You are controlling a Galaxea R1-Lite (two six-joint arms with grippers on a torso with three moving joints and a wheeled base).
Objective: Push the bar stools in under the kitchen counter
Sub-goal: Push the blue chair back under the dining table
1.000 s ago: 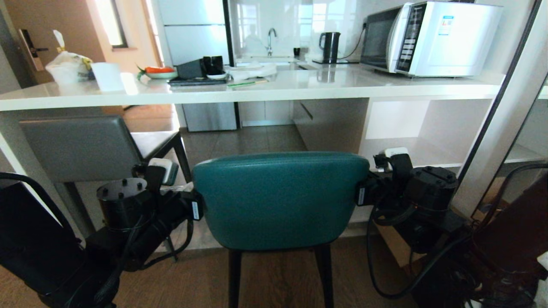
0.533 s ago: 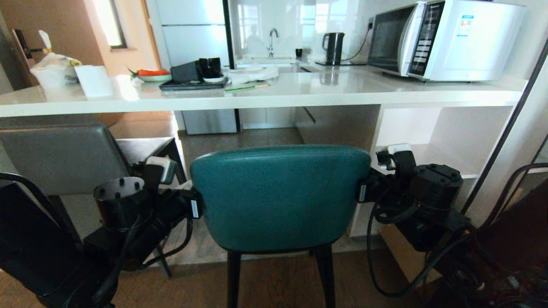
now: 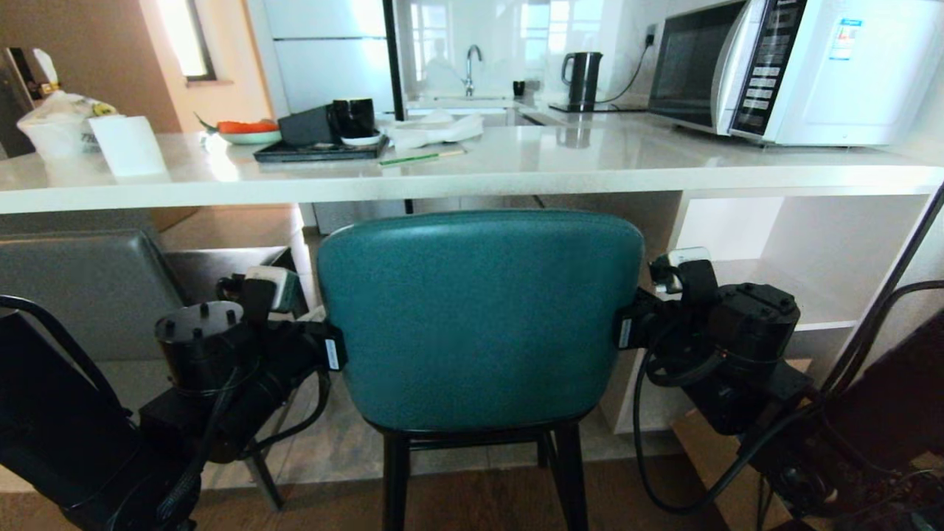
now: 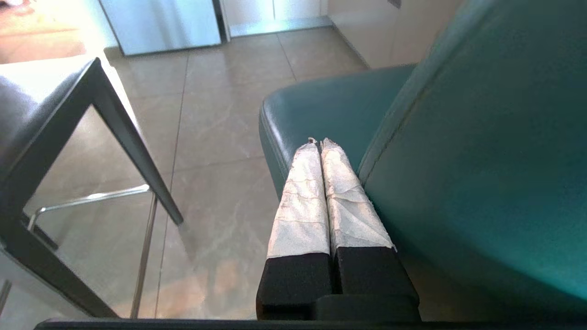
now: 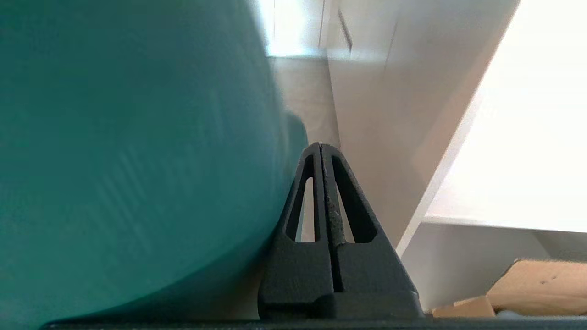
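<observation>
Teal bar stool (image 3: 479, 317) stood facing kitchen counter (image 3: 472, 173), backrest just below counter edge. Left gripper (image 4: 320, 143) and right gripper (image 5: 320, 146), fingers pressed together, empty, flanked backrest sides, likely bracing stool straight for push. Grey stool (image 3: 81, 291) already tucked under, left.

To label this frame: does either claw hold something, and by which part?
Nothing is held. Both claws, left and right, are shut on nothing and flank the back of the teal stool.
</observation>
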